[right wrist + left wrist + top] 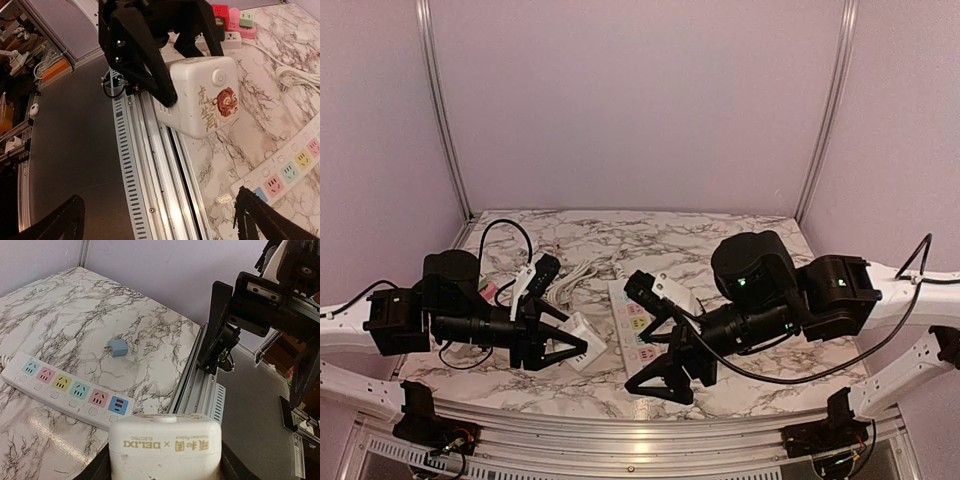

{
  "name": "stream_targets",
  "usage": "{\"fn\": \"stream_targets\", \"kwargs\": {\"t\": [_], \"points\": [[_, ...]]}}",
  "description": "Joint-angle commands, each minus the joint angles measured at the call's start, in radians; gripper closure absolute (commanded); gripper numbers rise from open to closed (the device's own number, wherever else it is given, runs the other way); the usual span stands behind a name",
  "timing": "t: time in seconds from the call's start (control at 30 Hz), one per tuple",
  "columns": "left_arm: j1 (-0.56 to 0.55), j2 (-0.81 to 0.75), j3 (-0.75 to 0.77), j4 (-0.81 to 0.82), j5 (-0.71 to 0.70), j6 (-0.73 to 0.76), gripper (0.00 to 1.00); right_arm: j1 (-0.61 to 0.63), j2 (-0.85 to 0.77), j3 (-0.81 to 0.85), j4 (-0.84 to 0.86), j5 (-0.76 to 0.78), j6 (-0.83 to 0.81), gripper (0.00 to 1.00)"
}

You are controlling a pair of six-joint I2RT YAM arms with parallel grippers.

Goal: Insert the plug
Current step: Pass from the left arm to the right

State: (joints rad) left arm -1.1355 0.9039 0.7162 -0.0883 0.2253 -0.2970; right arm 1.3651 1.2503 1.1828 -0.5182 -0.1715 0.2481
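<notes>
My left gripper (570,345) is shut on a white cube-shaped plug (584,335) and holds it high above the table's near edge. In the left wrist view the plug (165,445) fills the bottom, gold lettering on its face and a dark finger on each side. The right wrist view shows its other face (200,95), with a tiger picture and a button. A white power strip (635,328) with coloured sockets (70,387) lies flat between the arms. My right gripper (645,362) hangs open and empty over the strip's near end, its fingers (265,220) far apart.
A small blue cube (118,347) lies on the marble beyond the strip. A coiled white cable (575,275) with its plug (295,75) and a pink strip (230,27) carrying adaptors sit at the back left. The aluminium frame rail (165,175) borders the table's near edge.
</notes>
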Motion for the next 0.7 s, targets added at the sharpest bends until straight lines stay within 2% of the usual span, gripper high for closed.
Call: {"fn": "stream_targets", "kwargs": {"t": [0.0, 0.4, 0.53, 0.67], "points": [[-0.004, -0.043, -0.023, 0.034, -0.018, 0.01, 0.75, 0.008, 0.045, 0.06, -0.04, 0.002, -0.022, 0.02], [-0.008, -0.053, -0.015, 0.009, 0.018, 0.041, 0.76, 0.011, 0.18, 0.225, -0.065, -0.013, -0.028, 0.02], [-0.014, -0.076, -0.006, -0.002, -0.055, 0.058, 0.76, 0.009, 0.203, 0.258, -0.031, 0.01, 0.061, 0.01], [-0.036, -0.094, 0.032, -0.041, -0.147, 0.097, 0.77, -0.028, 0.229, 0.294, -0.018, -0.001, 0.229, 0.01]]}}
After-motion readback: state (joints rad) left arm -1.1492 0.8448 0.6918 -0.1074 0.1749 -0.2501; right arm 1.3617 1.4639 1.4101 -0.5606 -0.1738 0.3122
